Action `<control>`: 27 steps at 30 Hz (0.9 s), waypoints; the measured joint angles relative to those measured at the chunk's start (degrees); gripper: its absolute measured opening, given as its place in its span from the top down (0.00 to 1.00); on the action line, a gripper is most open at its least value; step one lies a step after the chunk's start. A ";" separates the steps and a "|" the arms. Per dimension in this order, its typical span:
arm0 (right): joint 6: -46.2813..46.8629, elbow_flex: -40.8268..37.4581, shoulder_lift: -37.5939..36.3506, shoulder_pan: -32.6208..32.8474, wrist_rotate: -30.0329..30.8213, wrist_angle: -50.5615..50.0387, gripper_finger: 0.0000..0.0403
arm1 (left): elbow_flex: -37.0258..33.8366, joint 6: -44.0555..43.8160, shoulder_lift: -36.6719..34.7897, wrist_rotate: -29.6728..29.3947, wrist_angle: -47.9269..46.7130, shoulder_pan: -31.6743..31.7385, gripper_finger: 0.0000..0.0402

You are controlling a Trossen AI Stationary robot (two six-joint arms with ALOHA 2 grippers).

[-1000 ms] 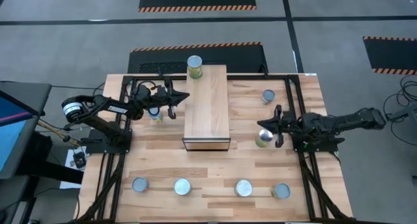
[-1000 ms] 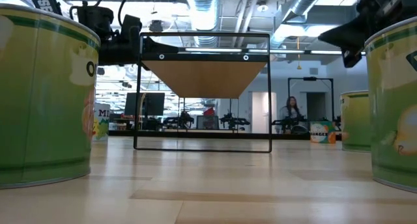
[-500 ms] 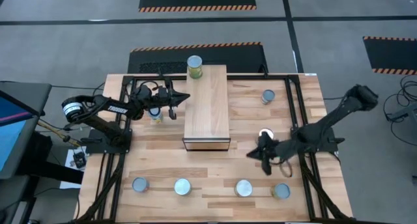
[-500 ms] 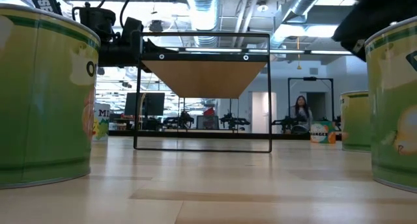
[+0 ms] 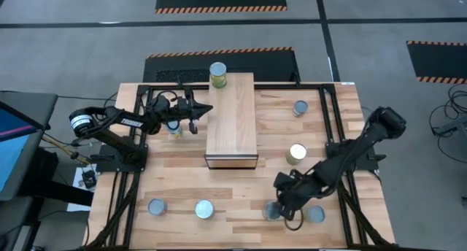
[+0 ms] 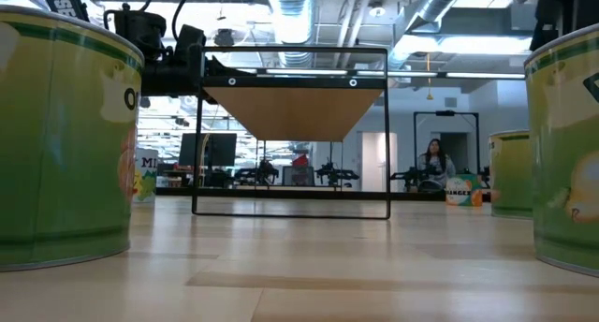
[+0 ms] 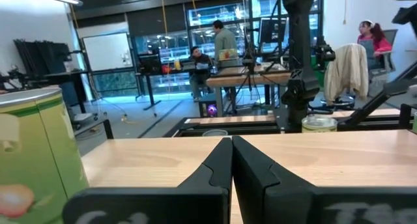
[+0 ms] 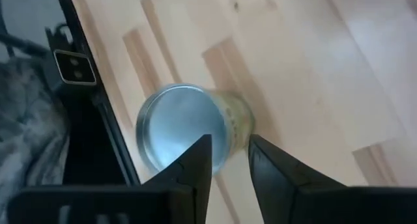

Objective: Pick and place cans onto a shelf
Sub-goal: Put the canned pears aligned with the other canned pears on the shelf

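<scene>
Over the table's 5 o'clock edge my right gripper [image 5: 281, 205] hangs with fingers apart above a can [image 8: 184, 126]; my left gripper [image 5: 197, 117] waits pinched together at 9 o'clock of the shelf [image 5: 231, 120].

From above I see the long rectangular light-wood shelf [image 5: 232, 120] at the frame's centre, one yellow-green tin can with a silver lid [image 5: 217, 74] standing at its upper end; my left gripper [image 5: 195, 114] sits left of the shelf, beside a can [image 5: 174, 128] partly hidden under my arm; my right gripper [image 5: 281, 200] reaches down to lower right, over a can [image 5: 270, 211] in the bottom row; more cans stand at lower left [image 5: 157, 206], lower centre [image 5: 204, 209], lower right [image 5: 315, 215], right of centre [image 5: 297, 154] and upper right [image 5: 300, 107] on the plank tabletop [image 5: 241, 185].
</scene>
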 joint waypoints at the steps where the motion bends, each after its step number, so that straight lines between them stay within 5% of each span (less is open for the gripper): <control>1: -0.41 0.86 0.79 -0.15 -0.63 -0.27 0.68 | 0.02 0.09 -0.01 0.00 0.00 0.00 1.00; 11: -1.07 3.52 5.99 -2.30 -5.33 -4.62 0.70 | 0.06 0.25 0.00 0.00 0.66 0.00 1.00; 22: -5.13 3.63 6.14 -4.46 -7.77 -4.40 0.97 | 0.06 -0.23 -0.01 0.00 0.59 0.00 1.00; 27: -5.83 3.44 5.59 -6.41 -8.37 -4.32 0.95 | 0.06 -0.59 0.01 0.02 0.57 0.00 1.00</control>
